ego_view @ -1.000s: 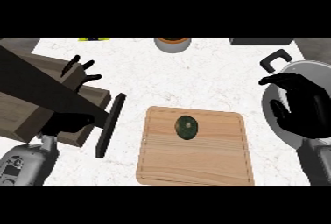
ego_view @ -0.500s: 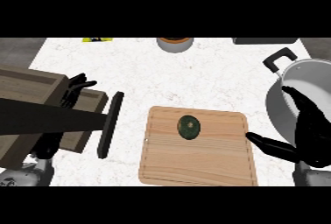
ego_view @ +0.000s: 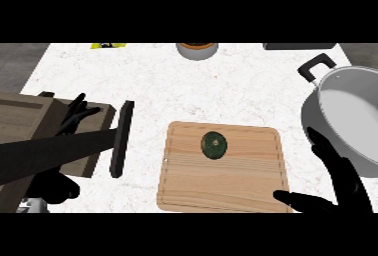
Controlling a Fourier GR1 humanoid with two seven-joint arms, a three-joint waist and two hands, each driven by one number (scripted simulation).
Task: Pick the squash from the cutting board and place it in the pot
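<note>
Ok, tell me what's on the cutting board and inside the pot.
On the cutting board lies only the dark green squash, untouched. The pot shows a bare grey inside; its right part is out of view.

Bright, even light; faint shadows.

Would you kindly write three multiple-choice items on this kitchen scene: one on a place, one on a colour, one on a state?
1. Where does the squash lie?
A. in the pot
B. on the cutting board
C. in the right hand

2. What colour is the squash?
A. dark green
B. orange
C. white

3. How is the right hand?
A. shut on the squash
B. shut on the pot's handle
C. open, holding nothing

Answers: 1 B, it rests on the cutting board, with the pot apart at the right. 2 A, its skin is dark green. 3 C, its fingers are spread beside the board.
</note>
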